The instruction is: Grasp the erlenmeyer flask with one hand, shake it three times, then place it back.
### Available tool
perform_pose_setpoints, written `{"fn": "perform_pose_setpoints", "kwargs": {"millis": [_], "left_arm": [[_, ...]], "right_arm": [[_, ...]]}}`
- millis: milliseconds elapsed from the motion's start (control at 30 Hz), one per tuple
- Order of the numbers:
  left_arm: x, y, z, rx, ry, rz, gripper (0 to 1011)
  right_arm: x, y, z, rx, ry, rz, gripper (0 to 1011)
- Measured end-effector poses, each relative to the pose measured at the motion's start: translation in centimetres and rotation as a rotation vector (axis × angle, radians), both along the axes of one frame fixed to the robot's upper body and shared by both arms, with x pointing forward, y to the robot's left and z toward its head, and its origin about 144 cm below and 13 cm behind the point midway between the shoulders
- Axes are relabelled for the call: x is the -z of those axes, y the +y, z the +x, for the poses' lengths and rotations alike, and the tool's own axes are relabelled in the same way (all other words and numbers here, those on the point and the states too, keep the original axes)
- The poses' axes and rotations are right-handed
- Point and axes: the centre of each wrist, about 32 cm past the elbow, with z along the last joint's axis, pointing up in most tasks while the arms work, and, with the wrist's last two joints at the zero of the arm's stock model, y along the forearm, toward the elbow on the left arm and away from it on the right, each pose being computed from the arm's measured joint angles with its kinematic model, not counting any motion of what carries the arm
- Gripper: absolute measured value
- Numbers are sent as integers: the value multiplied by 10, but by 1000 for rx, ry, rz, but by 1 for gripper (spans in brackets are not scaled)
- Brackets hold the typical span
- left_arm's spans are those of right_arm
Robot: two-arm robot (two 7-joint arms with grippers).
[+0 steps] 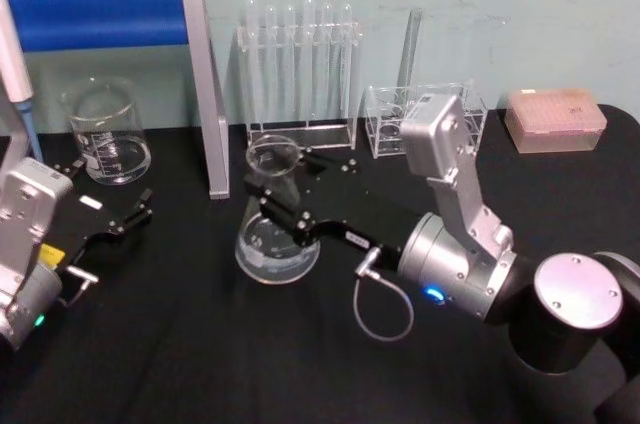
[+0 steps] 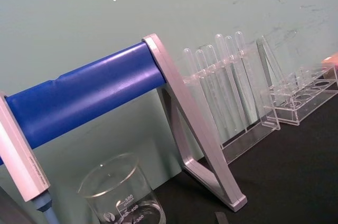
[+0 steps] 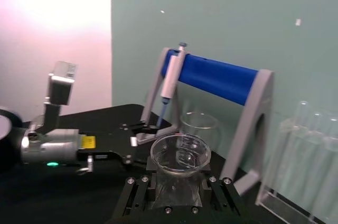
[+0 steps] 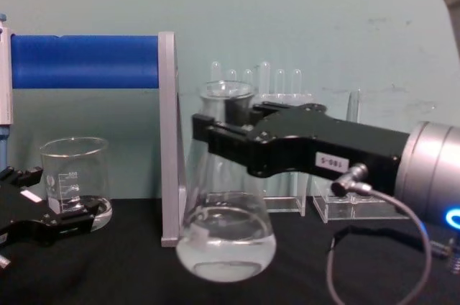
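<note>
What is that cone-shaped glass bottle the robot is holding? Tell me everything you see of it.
An erlenmeyer flask: clear glass, wide round base tapering to a narrow neck with a flared open rim, a little clear liquid at the bottom. It is nearly upright over the black table, before the test tube rack. The fingers of the right gripper are shut on its neck; whether its base touches the table is unclear.

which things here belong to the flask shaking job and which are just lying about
In the job: erlenmeyer flask, right gripper closed around its neck.
Lying about: beaker, test tube rack, blue-bar stand, pink box, left gripper parked open at the left.
</note>
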Motion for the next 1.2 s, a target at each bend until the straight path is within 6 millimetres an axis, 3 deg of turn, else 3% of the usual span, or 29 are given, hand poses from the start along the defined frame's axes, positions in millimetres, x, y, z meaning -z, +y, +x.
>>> {"fn": "perform_pose_setpoints", "kwargs": {"millis": [400,700,1200], "left_arm": [[0,0,0,0,0,0,1001],[0,0,0,0,0,0,1001],[0,0,0,0,0,0,1001]], "right_arm": [[-2,-29,12,155,-12,11,449],[-3,-64,19,327,-23,17,449],[-4,-100,18,491,-33,29,449]]}}
